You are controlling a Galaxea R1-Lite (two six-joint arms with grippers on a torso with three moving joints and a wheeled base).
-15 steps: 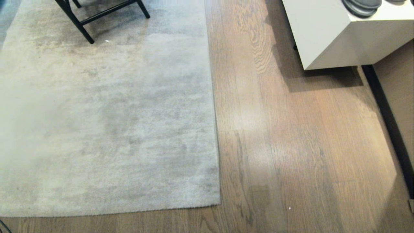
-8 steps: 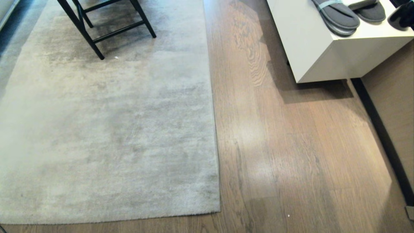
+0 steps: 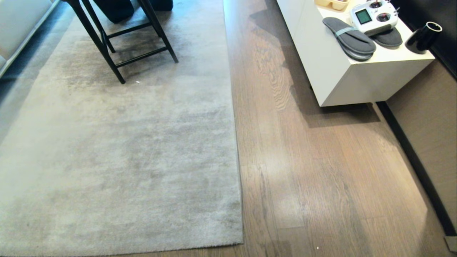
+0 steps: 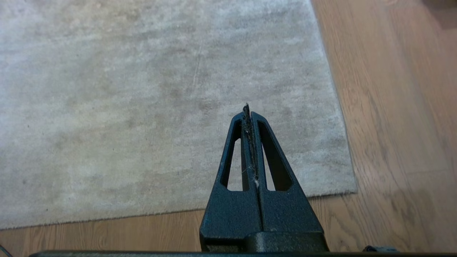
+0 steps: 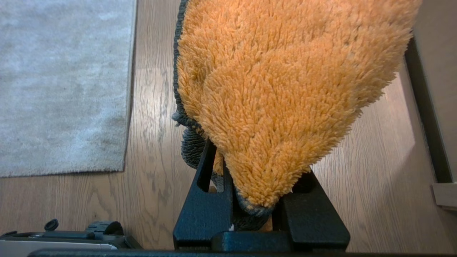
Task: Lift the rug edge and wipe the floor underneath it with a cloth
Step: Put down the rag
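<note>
Rug edge (image 3: 238,178) lies flat on the floor (image 3: 321,171), its near right corner at the bottom of the head view, well apart from the white counter (image 3: 342,78) at far right. Left tool (image 4: 249,110) hangs above the rug with its fingers pressed together, holding nothing. Right tool (image 5: 250,200) hangs above bare floor just right of the rug, closed on the orange cloth (image 5: 285,89), which covers its fingertips.
</note>
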